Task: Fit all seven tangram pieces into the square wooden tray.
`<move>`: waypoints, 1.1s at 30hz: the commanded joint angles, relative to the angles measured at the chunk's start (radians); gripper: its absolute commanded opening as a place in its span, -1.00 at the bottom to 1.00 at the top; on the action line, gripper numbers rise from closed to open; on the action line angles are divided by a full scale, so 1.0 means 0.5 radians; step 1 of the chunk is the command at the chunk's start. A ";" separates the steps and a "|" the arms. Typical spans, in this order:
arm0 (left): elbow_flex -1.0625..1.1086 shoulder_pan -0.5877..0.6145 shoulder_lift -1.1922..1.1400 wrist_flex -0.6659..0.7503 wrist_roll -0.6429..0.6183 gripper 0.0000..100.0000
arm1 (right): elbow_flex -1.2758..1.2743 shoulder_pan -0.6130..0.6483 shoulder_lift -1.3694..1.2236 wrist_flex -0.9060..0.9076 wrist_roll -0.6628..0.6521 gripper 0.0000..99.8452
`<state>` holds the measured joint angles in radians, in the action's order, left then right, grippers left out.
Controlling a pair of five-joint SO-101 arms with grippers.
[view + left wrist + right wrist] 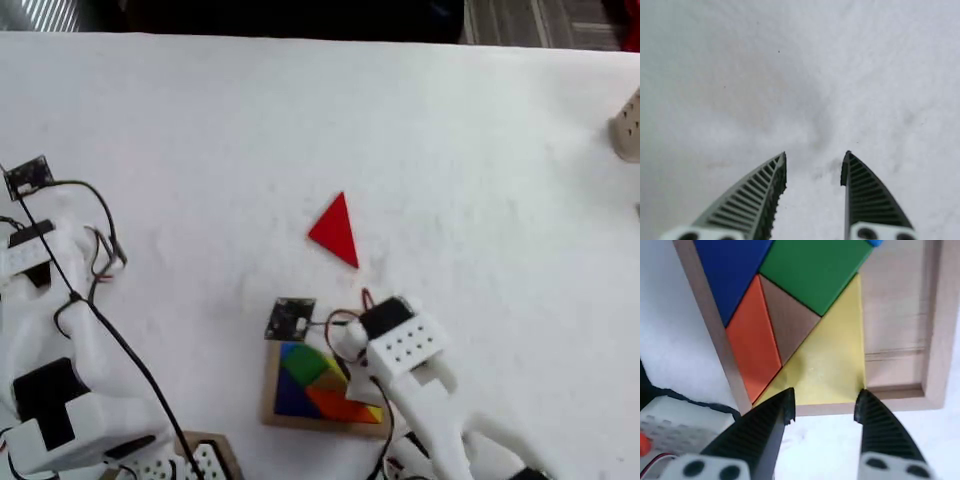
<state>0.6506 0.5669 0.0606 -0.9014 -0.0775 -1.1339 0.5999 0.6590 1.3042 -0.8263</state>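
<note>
The square wooden tray (272, 392) lies near the table's front edge, partly under my right arm (405, 345). In the right wrist view it holds blue (732, 267), green (812, 270), orange (752, 345), brown (787, 320) and yellow (827, 362) pieces fitted together. Bare tray floor (895, 315) shows beside the yellow one. My right gripper (825, 392) is open just above the tray's rim by the yellow piece, holding nothing. A red triangle (335, 232) lies loose on the table beyond the tray. My left gripper (814, 155) is open over bare white table.
My left arm (60, 420) and its cables (95, 300) occupy the left front of the table. A beige perforated block (628, 125) stands at the right edge. A wood-edged perforated part (200, 458) sits at the front.
</note>
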 commanded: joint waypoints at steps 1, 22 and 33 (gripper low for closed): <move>-0.015 -0.014 0.008 0.018 0.018 -0.62 | -0.190 -0.023 0.180 -0.226 -0.046 -0.62; -0.015 -0.014 0.008 0.018 0.018 -0.62 | -0.123 -0.026 -0.005 -0.661 0.199 -0.61; -0.015 -0.014 0.008 0.018 0.018 -0.62 | 0.009 -0.026 -0.005 -0.628 0.936 -0.30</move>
<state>0.6506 0.5669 0.0606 -0.9014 -0.0775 -1.1692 0.5953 0.6513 0.9851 -0.4012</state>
